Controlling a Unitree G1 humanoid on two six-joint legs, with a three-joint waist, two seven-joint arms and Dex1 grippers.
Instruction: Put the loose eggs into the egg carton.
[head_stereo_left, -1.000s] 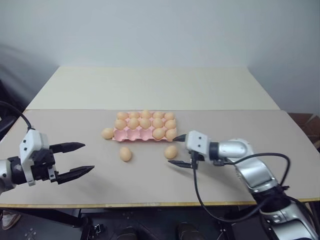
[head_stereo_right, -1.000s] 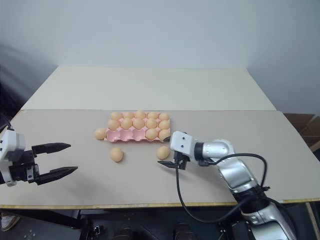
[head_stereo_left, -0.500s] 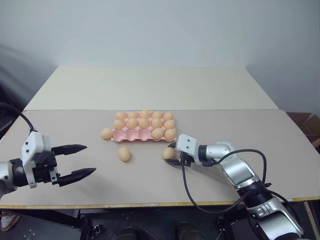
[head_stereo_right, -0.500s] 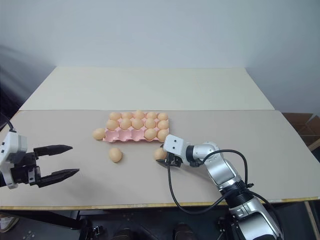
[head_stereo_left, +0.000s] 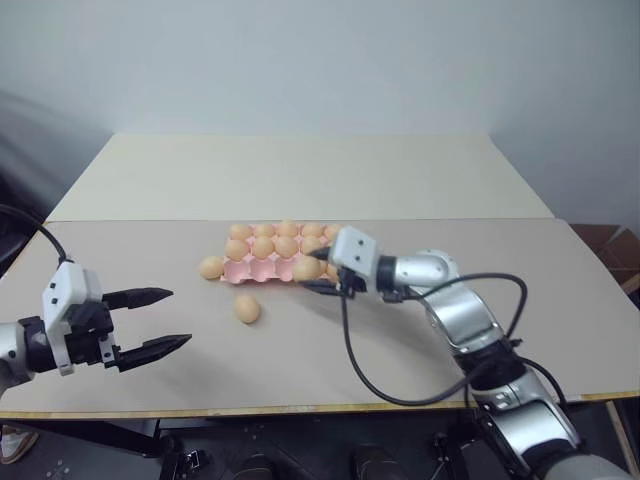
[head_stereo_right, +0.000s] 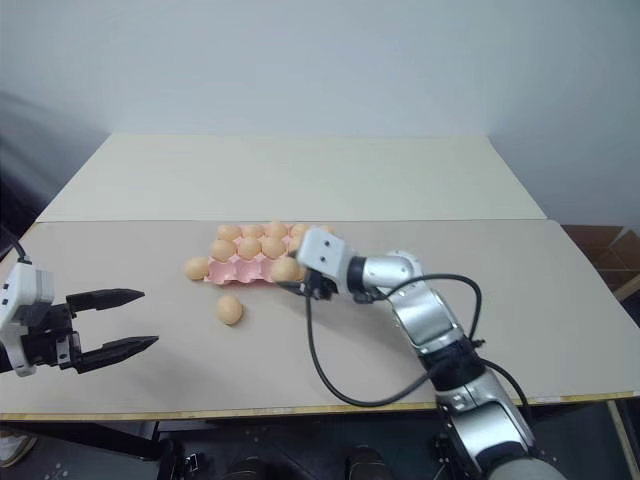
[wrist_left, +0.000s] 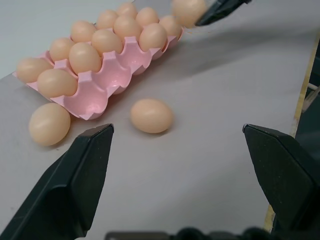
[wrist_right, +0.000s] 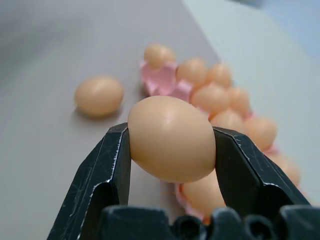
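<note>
Eggs, small, smooth and pale orange-tan: one held egg (wrist_right: 171, 138) is pinched between the right gripper (head_stereo_left: 316, 270)'s black fingers, above the near edge of the flat pink moulded egg carton (wrist_left: 106, 78). Two loose eggs (head_stereo_left: 246, 309) (head_stereo_left: 211, 267) lie on the beige tabletop (head_stereo_left: 300, 360), before a pale wall (head_stereo_left: 320, 60). Its fingers spread wide and empty, the left gripper (head_stereo_left: 150, 322) hovers well apart, pointing across the table.

Smooth matt eggs (wrist_left: 151, 115), pink moulded-plastic egg carton (wrist_left: 107, 80), matt table (head_stereo_left: 300, 175).
</note>
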